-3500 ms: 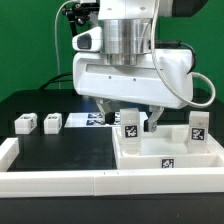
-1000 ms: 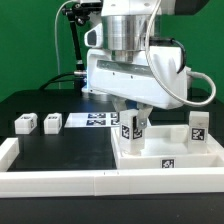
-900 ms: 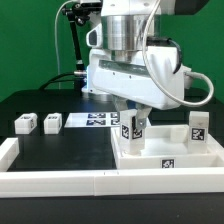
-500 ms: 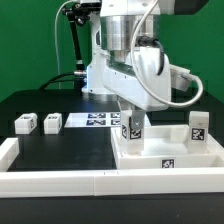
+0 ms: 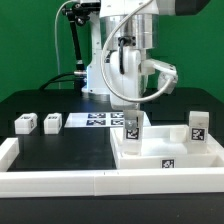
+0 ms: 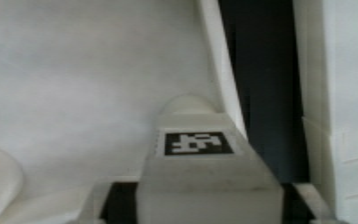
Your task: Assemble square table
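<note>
**Four legs counted, one of them in the tool's grip at the slab**

Green panels back a black worktop, fenced along the near side by one long low white barrier wall. One large white plastic square slab with a raised rim lies at the exterior view's right, just behind that wall, with a black-and-white marker on its near face.

Four small white marker-tagged leg blocks are in sight. The far-left leg block and the second leg block stand close together on the worktop, well apart from the slab. The right-hand leg block stands upright at the slab's near right corner. The gripped leg block is upright at the slab's left rim, clenched in the tool. In the wrist view it fills the gap between the two dark fingers.

One thin flat marker board lies behind, partly covered by the arm.

The gripped leg block hides the far finger in the exterior view. Whether the gripped leg block's foot touches the slab cannot be told. The wrist view is blurred, and its edge cuts off the block's near end.
</note>
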Available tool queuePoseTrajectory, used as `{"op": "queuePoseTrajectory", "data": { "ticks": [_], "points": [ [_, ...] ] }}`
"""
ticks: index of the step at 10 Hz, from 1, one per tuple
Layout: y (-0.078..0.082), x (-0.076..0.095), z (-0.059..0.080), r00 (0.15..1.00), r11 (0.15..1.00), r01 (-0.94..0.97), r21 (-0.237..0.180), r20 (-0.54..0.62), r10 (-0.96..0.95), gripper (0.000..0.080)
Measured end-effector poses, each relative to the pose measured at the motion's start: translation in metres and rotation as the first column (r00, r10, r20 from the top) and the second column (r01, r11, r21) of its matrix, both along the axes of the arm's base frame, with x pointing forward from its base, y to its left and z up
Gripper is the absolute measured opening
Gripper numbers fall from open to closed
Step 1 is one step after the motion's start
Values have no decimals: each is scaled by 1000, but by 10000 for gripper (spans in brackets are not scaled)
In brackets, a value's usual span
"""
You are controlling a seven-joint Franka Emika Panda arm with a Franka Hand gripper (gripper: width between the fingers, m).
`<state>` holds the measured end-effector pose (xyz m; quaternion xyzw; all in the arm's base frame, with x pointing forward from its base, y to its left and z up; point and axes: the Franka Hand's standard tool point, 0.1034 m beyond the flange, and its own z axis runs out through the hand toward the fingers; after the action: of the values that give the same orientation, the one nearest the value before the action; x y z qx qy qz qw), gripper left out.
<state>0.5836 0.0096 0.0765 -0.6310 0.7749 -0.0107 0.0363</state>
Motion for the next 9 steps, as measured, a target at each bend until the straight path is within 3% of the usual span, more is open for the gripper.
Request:
{"op": "queuePoseTrajectory", "data": {
  "ticks": [1, 3, 5, 9],
  "points": [
    [1, 0, -1, 1000, 1000, -4, 0, -1, 4, 292],
    [1, -1, -1, 990, 990, -141, -9, 0, 141, 600],
    [4, -1, -2, 951, 951, -308, -24, 7, 308, 638],
    [9, -2, -3, 780, 779, -625, -48, 3, 626, 649]
  ]
}}
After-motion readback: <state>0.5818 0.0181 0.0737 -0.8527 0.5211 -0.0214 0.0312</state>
